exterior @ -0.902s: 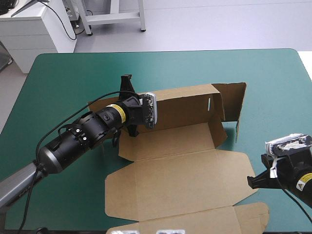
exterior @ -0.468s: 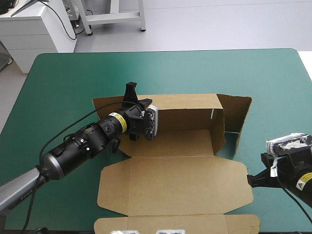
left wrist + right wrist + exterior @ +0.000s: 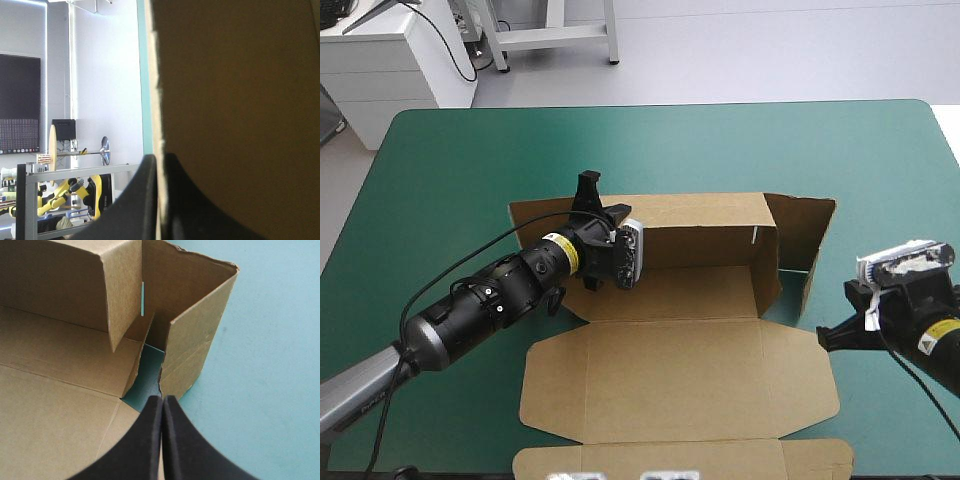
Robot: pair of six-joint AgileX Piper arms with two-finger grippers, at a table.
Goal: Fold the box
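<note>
Teal-green surface (image 3: 440, 180) carries the brown box (image 3: 700, 290) at its middle. At the box's left end, our left fingers (image 3: 140, 200) pinch the raised far wall (image 3: 700, 225). The lid panel (image 3: 680, 375) lies flat. At the box's right, our right fingers (image 3: 147, 440) meet empty beside the half-raised side wall (image 3: 810, 230). We judge the tucking is still to do.

The left arm (image 3: 490, 290) stretched from 8 o'clock toward 1 o'clock, its left gripper (image 3: 586, 192) pinching the box (image 3: 700, 215). The right gripper (image 3: 832, 338), at 4 o'clock, pointed toward 9 o'clock, fingers pressed together.
</note>
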